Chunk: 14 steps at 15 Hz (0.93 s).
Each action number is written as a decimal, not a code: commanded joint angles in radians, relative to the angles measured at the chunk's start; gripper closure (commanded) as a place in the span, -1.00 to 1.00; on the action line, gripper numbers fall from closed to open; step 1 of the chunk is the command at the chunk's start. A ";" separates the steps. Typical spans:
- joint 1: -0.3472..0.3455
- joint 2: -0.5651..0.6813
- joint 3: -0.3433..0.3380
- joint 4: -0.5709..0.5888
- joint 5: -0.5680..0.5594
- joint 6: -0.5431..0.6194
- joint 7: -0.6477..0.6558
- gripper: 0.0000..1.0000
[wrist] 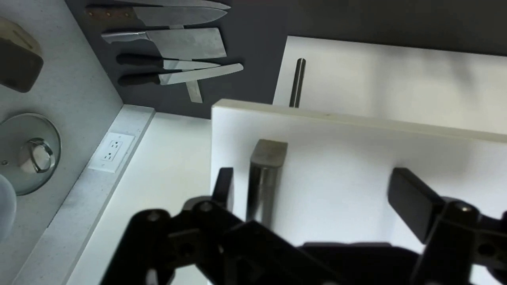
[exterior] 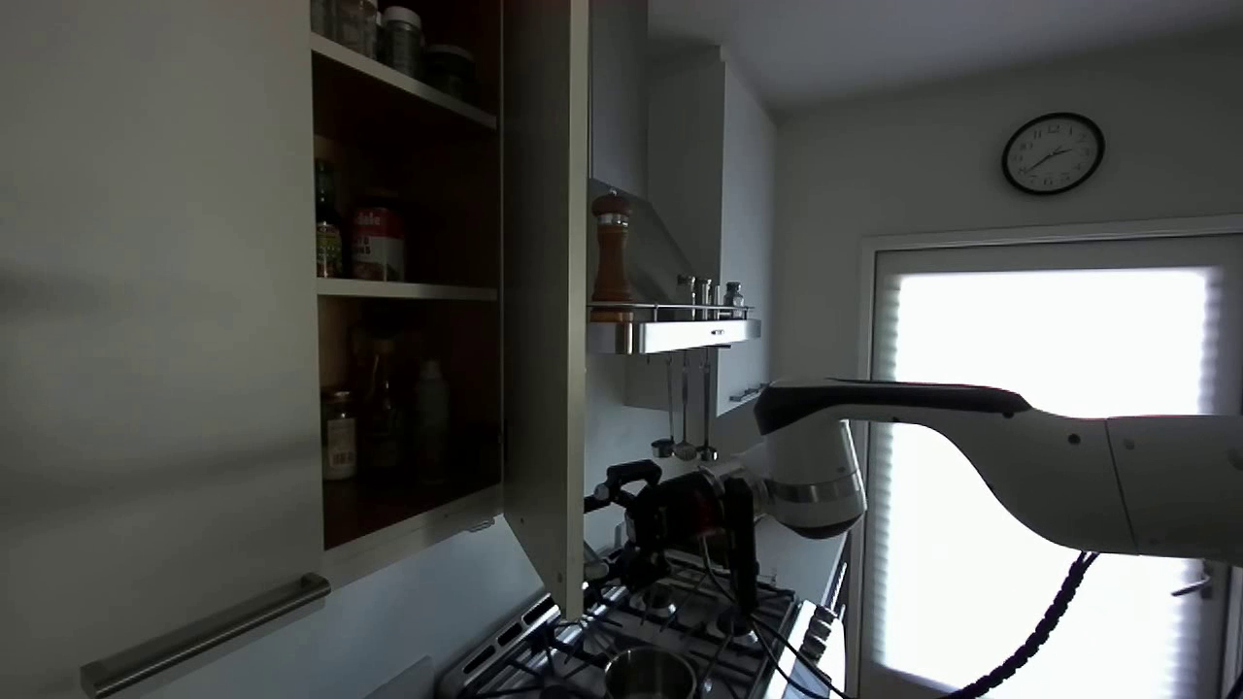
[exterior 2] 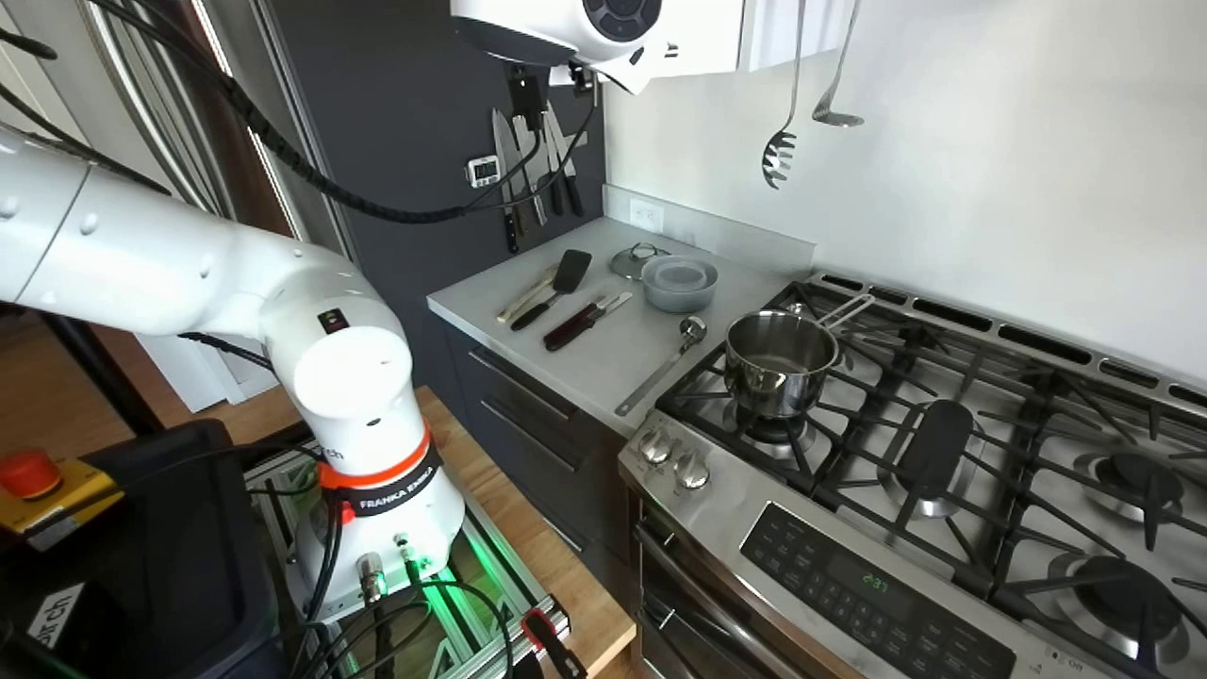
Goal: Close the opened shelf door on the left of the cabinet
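Plainly enough, the shelf door (exterior: 544,320) stood open, swung out from the cabinet (exterior: 413,532) and hanging upright on the 3 o'clock side of its dark shelves (exterior: 442,290) in an exterior view. The matching door (exterior: 165,291) filled the 9 o'clock side of that view, lying flat across the front, its long bar handle (exterior: 207,634) low down toward 8 o'clock. Between the two doors the shelves held jars, bottles and a red-and-white can (exterior: 378,238).

The claw (wrist: 315,190) had its two fingers (wrist: 412,202) spread wide and gripped nothing. They stood toward 9 and 3 o'clock in the wrist view, and the shelf door's short silver handle (wrist: 264,186) showed between them, much nearer the 9 o'clock finger; whether that finger touched it, I could not tell. In an exterior view the claw was at the 3 o'clock side of the open panel, partly hidden behind its edge, and the white arm (exterior: 971,447) reached in from 3 o'clock.

Toward 11 o'clock in the wrist view, knives (wrist: 190,43) hung on a dark wall; a wall outlet (wrist: 113,150) sat toward 9 o'clock, with a glass lid (wrist: 29,156) farther out that way.

In both exterior views a steel pot (exterior 2: 773,382) stood on the stove (exterior 2: 731,505). Toward 10 o'clock from the pot, the table (exterior 2: 603,372) carried a round container (exterior 2: 679,283) and a black spatula (exterior 2: 571,273). A round wall clock (exterior: 1054,153) hung toward 2 o'clock in an exterior view.
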<state>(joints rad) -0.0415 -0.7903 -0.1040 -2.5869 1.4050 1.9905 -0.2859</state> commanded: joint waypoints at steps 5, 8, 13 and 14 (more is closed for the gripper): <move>-0.024 0.064 0.035 0.039 0.092 -0.060 0.026 -1.00; -0.024 0.076 0.058 0.040 0.149 -0.044 0.024 -1.00; -0.029 0.103 0.117 0.051 0.230 -0.008 0.034 -1.00; -0.028 0.110 0.130 0.055 0.246 0.001 0.021 -1.00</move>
<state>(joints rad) -0.0572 -0.7074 -0.0199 -2.5587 1.5942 1.9641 -0.2746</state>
